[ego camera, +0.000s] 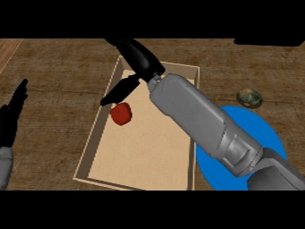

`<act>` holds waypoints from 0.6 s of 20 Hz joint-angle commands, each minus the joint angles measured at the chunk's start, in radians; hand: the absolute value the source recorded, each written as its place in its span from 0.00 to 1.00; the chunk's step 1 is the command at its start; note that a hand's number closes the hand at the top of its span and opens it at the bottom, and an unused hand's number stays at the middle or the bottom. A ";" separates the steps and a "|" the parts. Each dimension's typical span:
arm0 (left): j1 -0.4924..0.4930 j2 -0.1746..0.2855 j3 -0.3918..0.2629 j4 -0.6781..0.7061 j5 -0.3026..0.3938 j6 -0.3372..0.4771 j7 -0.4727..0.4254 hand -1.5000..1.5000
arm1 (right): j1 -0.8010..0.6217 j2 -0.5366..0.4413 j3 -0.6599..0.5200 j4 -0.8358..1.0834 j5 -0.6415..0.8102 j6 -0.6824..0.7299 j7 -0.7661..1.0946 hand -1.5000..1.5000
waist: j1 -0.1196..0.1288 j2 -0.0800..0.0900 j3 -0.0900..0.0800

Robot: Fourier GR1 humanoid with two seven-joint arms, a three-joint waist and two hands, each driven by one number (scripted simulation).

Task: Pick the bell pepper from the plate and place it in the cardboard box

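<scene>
A red bell pepper (pixel 121 114) lies inside the cardboard box (pixel 94 147), near its left wall. My right hand (pixel 139 60) reaches over the box from the right, its fingers straight and spread, the thumb pointing down just above the pepper and apart from it. The right forearm crosses the blue plate (pixel 271 134), which holds nothing that I can see. At the left edge my left hand (pixel 6 120) rests open with fingers up.
A small round greenish object (pixel 250 98) sits on the counter above the blue plate. A dark thing (pixel 270 41) shows at the top right edge. The counter is brown, with lighter wood along the left edge.
</scene>
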 commanded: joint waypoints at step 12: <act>0.067 -0.033 0.005 -0.034 -0.007 0.020 -0.031 0.50 | -0.002 -0.279 -0.284 0.284 -0.098 0.326 -0.256 0.00 | -0.017 0.001 0.001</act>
